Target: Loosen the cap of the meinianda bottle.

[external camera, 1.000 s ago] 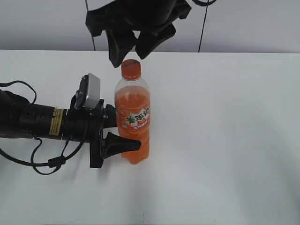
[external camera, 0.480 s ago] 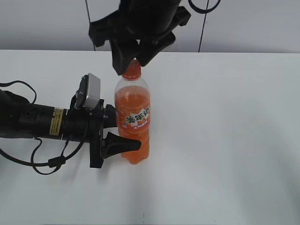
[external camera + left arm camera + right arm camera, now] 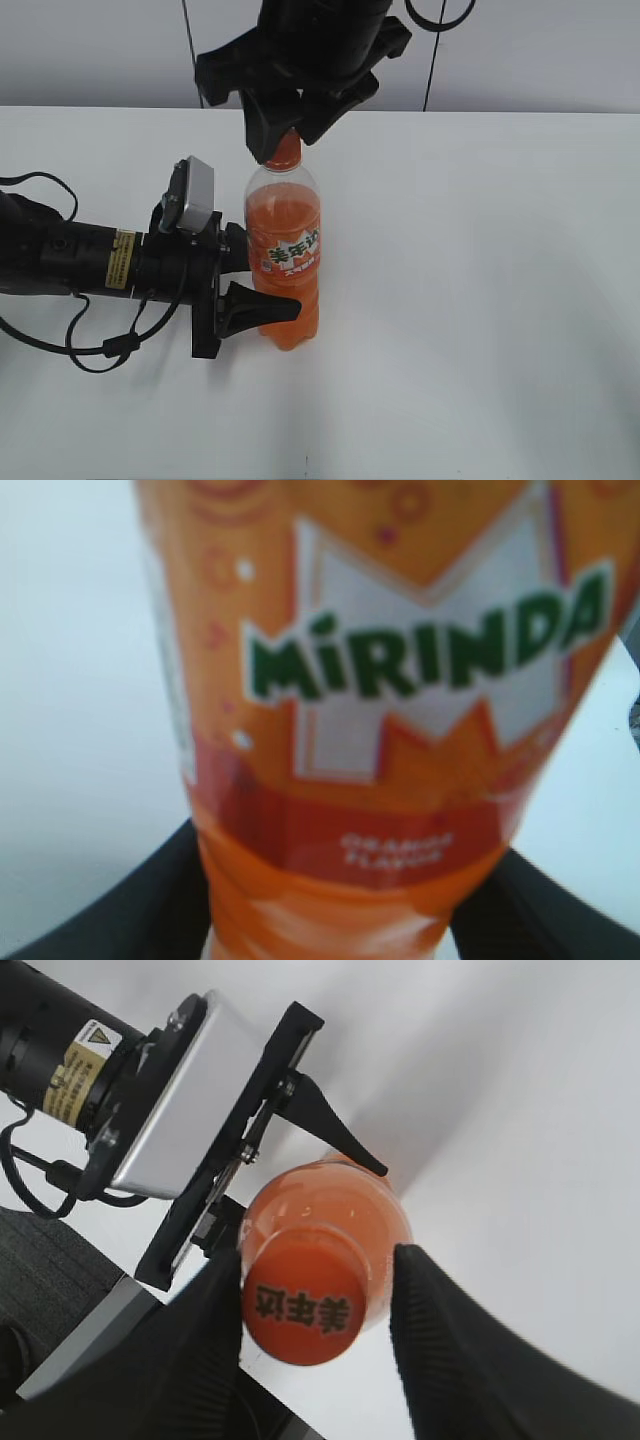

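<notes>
White table (image 3: 480,300), upright orange meinianda bottle (image 3: 283,250), orange cap (image 3: 300,1308)

Bright, even light is falling across my white table (image 3: 480,330), leaving only faint, soft-edged shadows. A pale grey one is spreading to the right of the meinianda bottle (image 3: 283,250) in the exterior view, and that picture is staying sharp from edge to edge. The liquid is glowing where light is passing through it. My left wrist camera is sitting so close that the label (image 3: 400,670) is blurring, its letters going soft and the background washing out to near white. My right wrist view is staying crisp on the cap (image 3: 302,1307), while a grey shadow is fanning out behind it.
</notes>
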`<state>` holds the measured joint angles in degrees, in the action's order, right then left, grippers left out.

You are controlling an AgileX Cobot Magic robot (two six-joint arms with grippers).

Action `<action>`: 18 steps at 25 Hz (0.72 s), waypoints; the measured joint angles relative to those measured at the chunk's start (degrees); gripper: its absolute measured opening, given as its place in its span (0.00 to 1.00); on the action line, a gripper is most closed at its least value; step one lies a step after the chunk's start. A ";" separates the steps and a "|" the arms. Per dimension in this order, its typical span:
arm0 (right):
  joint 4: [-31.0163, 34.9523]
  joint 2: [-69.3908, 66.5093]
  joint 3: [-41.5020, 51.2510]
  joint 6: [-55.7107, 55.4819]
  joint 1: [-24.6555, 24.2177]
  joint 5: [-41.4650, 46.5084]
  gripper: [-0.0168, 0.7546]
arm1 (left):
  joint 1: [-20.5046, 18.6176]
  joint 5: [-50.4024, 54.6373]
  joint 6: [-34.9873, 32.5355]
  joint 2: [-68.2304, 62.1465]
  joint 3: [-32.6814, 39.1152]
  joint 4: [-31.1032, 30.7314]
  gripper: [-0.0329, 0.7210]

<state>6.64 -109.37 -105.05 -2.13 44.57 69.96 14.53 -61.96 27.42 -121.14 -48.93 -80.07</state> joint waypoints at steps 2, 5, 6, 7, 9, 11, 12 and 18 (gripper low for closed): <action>-0.02 0.00 0.00 0.00 0.00 0.00 0.49 | 0.00 0.00 0.00 0.00 0.00 0.00 0.60; -0.02 0.00 0.00 0.00 0.00 0.00 0.48 | 0.00 0.00 0.00 0.00 0.00 0.00 0.60; -0.02 0.00 0.00 0.00 0.00 0.00 0.48 | 0.00 0.00 0.00 0.00 0.00 0.00 0.60; -0.02 0.00 0.00 0.00 0.00 0.00 0.48 | 0.00 0.00 0.00 0.00 0.00 0.00 0.60; -0.02 0.00 0.00 0.00 0.00 0.00 0.46 | 0.00 0.00 0.00 0.00 0.00 0.00 0.60; -0.02 0.00 0.00 0.06 0.00 0.00 0.44 | 0.00 0.05 0.00 0.00 0.00 0.05 0.60; -0.02 0.00 0.00 0.06 0.00 0.00 0.43 | 0.00 0.05 0.00 0.00 0.00 0.05 0.60; -0.02 0.00 0.00 0.19 0.00 -0.07 0.38 | 0.00 0.09 0.05 0.00 0.00 0.11 0.60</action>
<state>6.62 -109.37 -105.05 -1.94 44.57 69.89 14.53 -61.87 27.47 -121.14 -48.93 -79.96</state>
